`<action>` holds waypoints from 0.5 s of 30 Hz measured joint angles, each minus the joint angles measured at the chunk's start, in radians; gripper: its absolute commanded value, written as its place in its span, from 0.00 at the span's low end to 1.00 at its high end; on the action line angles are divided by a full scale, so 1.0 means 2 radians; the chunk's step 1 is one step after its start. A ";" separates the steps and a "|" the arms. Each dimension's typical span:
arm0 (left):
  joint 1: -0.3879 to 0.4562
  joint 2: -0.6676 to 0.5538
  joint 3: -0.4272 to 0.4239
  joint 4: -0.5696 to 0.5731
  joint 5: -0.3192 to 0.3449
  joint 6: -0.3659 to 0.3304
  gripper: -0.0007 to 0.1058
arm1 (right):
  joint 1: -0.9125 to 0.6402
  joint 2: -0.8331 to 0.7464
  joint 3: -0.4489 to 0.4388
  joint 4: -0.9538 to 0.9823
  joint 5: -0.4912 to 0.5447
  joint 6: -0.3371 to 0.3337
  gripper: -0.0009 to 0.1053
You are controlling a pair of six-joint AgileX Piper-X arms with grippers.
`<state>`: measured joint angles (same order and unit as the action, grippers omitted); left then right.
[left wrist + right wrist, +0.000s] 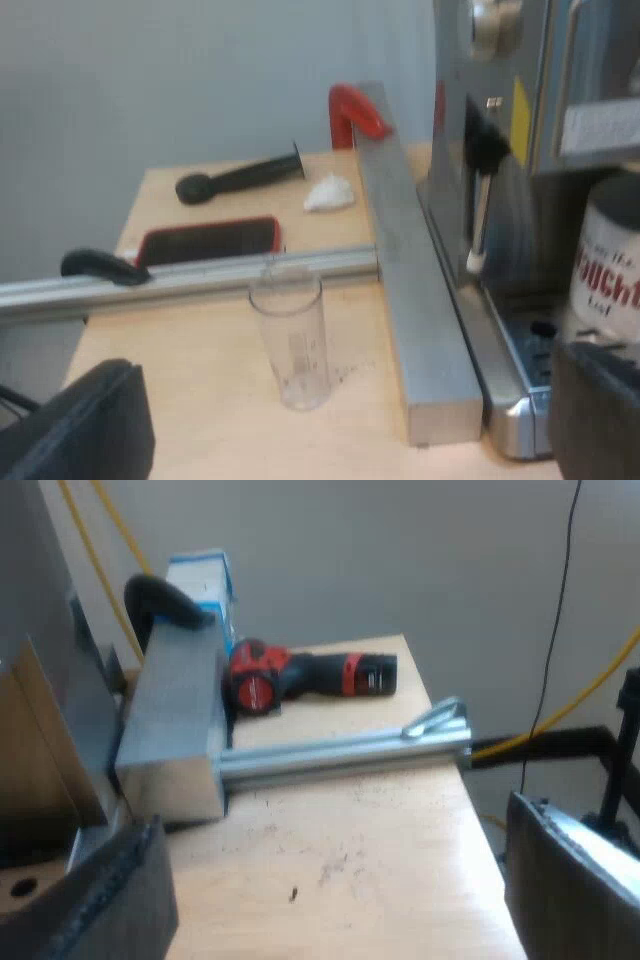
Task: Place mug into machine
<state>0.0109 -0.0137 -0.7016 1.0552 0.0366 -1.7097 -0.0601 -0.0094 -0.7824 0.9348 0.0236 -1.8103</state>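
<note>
Biggest worry for me: the white mug with red lettering [612, 262] is standing at the front of the steel espresso machine [500, 60], over its metal drip tray [520, 335]. One dark finger [595, 410] of the left gripper [340, 415] is right in front of its base, and I can't tell if they touch. Any sideways swing of that arm could shove the mug off its spot, or bump it into the thin steam wand [480, 205] hanging just beside it.

Second thing: the tall clear measuring glass [290, 340] stands on the pale wooden surface [190, 350], in the gap ahead of those fingers. It looks light and tippy, so a forward push would probably knock it over against the long grey metal bar [420, 300].

Jaws: the left ones are spread wide and gripping nothing, with the glass untouched between them. The right gripper [340, 900] also has its jaws wide apart and empty. It hovers over bare wood near an aluminium rail [340, 752] and a red and black cordless drill [300, 675], touching neither
</note>
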 measured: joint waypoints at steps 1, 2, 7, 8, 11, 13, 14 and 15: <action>0.000 0.000 0.006 -0.003 0.000 0.000 0.77 | 0.000 0.001 0.002 0.000 0.000 0.000 0.67; 0.000 0.000 0.010 -0.004 0.000 0.000 0.77 | 0.000 0.001 0.005 0.000 -0.001 0.000 0.67; 0.000 0.000 0.056 -0.009 0.000 -0.001 0.77 | 0.000 0.001 0.057 -0.004 -0.001 0.009 0.67; 0.000 0.000 0.064 -0.009 0.000 -0.001 0.77 | 0.000 0.001 0.067 -0.006 -0.001 0.009 0.67; 0.000 0.000 0.074 -0.009 0.000 -0.001 0.77 | 0.000 0.001 0.089 -0.006 -0.001 0.009 0.67; 0.000 0.000 0.079 -0.005 0.000 -0.001 0.77 | 0.000 0.001 0.103 -0.006 -0.001 0.009 0.67; 0.000 0.000 0.081 -0.002 0.000 -0.001 0.77 | 0.000 0.001 0.110 -0.006 -0.001 0.009 0.67; 0.000 0.000 0.082 -0.001 0.000 -0.001 0.77 | 0.000 0.001 0.115 -0.006 -0.001 0.009 0.67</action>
<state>0.0109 -0.0137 -0.5381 1.0526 0.0366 -1.7122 -0.0601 -0.0075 -0.5531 0.9234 0.0225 -1.7918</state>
